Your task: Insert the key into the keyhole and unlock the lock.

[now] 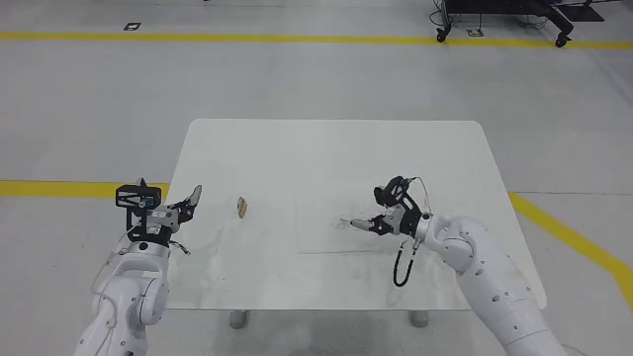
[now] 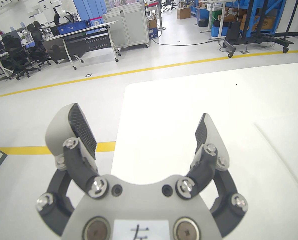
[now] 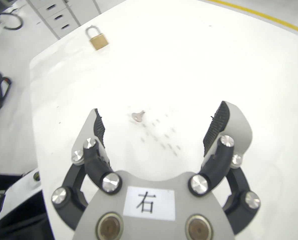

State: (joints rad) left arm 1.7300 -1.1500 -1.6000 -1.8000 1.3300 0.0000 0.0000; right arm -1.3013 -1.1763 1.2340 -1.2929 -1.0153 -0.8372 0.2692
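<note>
As seen from above: white worktop (image 1: 396, 148) on a grey floor (image 1: 99, 89) crossed by yellow lines (image 1: 59, 188). On the worktop's left half, lock (image 1: 242, 208), brass-bodied, standing upright and clear of both claws. At the left edge, left claw (image 1: 188, 205), released, spread wide and holding nothing. In its own wrist view, one finger (image 2: 82, 128) over the floor, the other over the worktop.

On the right half, right claw (image 1: 358, 224), likewise released and empty, close above the surface and pointing toward the lock.

In the right wrist view, key (image 3: 138, 116), small and silver, flat on the worktop just ahead of the spread fingers (image 3: 216, 123) and roughly between them, touching neither. Just beside it, a scatter of small dark marks (image 3: 161, 136) on the surface. Farther off in the same view, the lock near the worktop's far edge, its silver shackle (image 3: 91, 31) apparently seated in the body.

Lock and key well apart, the key not in the keyhole.
</note>
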